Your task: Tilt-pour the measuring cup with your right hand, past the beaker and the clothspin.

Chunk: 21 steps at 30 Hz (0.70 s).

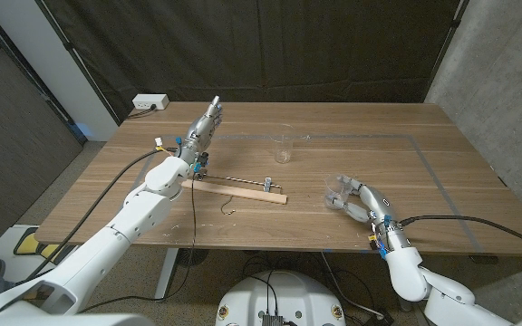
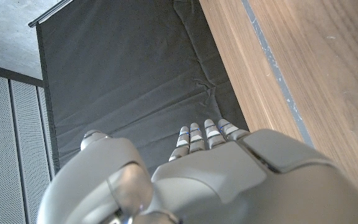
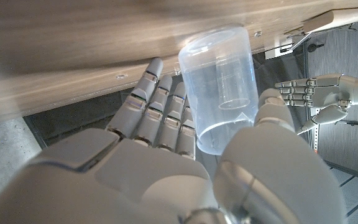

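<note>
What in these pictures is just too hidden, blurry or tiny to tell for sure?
- Whether the measuring cup holds any liquid: clear plastic, and the right hand wraps its lower part in the right wrist view.
- The clothespin: too small in the head view to show detail.
- What the beaker contains: small and transparent in the head view.
</note>
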Each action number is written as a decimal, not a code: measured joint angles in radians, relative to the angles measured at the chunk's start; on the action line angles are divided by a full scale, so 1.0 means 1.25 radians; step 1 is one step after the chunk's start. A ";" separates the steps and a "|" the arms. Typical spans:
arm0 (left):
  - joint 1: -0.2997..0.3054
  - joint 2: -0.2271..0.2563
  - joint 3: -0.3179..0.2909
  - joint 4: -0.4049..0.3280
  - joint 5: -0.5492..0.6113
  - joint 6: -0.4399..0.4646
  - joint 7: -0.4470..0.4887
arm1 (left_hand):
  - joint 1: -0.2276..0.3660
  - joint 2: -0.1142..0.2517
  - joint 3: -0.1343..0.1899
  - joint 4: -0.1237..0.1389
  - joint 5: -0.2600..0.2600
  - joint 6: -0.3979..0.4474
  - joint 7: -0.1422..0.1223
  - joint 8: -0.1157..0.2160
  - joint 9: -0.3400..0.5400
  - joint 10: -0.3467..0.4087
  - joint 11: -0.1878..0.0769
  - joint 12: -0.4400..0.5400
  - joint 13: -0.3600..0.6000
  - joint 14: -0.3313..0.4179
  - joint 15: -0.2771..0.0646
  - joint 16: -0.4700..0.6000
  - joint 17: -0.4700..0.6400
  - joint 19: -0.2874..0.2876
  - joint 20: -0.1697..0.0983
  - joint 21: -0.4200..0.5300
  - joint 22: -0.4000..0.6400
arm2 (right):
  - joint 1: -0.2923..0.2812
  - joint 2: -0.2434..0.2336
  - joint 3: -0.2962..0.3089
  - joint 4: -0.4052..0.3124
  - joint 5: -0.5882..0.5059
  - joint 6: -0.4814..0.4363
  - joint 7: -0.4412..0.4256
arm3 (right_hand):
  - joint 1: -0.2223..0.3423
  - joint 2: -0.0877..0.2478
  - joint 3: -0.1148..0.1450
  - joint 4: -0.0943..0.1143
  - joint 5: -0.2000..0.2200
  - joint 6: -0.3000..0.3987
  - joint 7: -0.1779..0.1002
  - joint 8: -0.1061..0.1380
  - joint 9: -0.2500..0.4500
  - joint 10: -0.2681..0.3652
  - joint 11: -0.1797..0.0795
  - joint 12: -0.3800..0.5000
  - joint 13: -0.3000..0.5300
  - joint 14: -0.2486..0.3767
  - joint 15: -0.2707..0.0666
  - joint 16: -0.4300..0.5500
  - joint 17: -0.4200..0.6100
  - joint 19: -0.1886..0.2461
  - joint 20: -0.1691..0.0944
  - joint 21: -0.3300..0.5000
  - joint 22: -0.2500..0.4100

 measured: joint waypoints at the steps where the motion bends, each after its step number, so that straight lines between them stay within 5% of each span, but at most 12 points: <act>1: 0.000 0.000 0.000 0.000 0.000 0.000 0.000 | 0.000 0.000 0.000 0.000 0.000 0.000 0.000 0.000 0.000 0.000 0.000 0.000 0.000 0.000 0.000 0.000 0.000 0.000 0.000 0.000 0.000 | 0.001 0.001 0.000 0.000 0.000 0.000 0.000 | 0.004 0.000 0.001 0.001 -0.005 0.011 -0.003 0.001 0.000 0.009 -0.001 0.004 0.000 0.009 -0.001 0.000 0.000 0.009 -0.002 0.005 0.002; 21: 0.001 -0.005 -0.006 0.009 -0.004 -0.007 0.004 | 0.006 0.006 -0.003 0.003 -0.003 0.003 -0.003 0.000 0.000 0.003 -0.003 0.000 0.000 0.004 -0.004 0.000 0.000 0.002 0.007 0.000 0.000 | -0.010 0.009 0.019 -0.033 0.007 -0.014 -0.034 | 0.048 0.030 0.009 0.000 -0.040 0.035 0.019 0.008 0.004 0.061 0.004 0.006 0.000 0.049 -0.007 0.000 0.004 0.028 -0.008 0.012 0.004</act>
